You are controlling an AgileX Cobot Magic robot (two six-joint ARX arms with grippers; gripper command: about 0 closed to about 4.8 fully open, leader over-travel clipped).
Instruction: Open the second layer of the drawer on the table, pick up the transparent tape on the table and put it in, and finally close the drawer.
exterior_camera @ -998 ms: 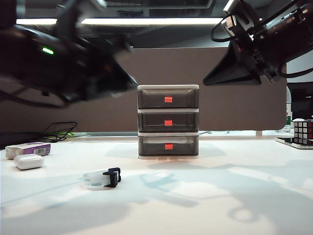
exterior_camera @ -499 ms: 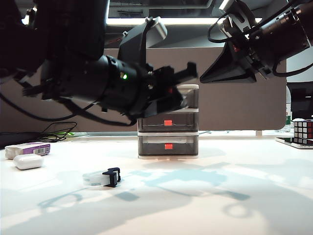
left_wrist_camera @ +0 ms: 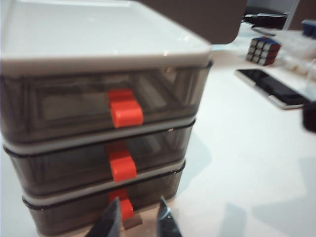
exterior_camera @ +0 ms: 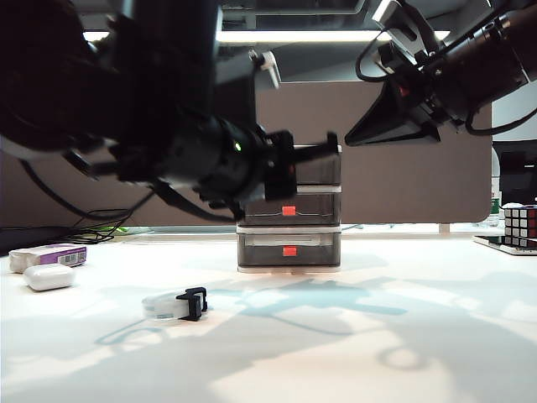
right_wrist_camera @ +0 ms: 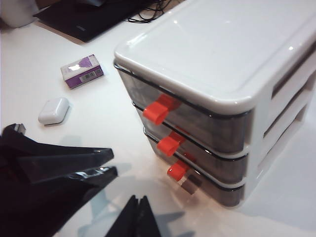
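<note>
Table [exterior_camera: 436,336], white and brown-backed, bears the drawer [exterior_camera: 289,225], shadows crossing.

One drawer [exterior_camera: 289,210] unit — three tiers, one transparent tape [exterior_camera: 174,305], two grippers.

Office, brown partition panel [exterior_camera: 419,168], white desk [exterior_camera: 377,319], ceiling strip lights [exterior_camera: 294,37]

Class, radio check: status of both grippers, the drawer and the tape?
Left gripper slightly open, empty, facing drawer. Right gripper shut, raised. All layers closed; transparent tape on table.
</note>
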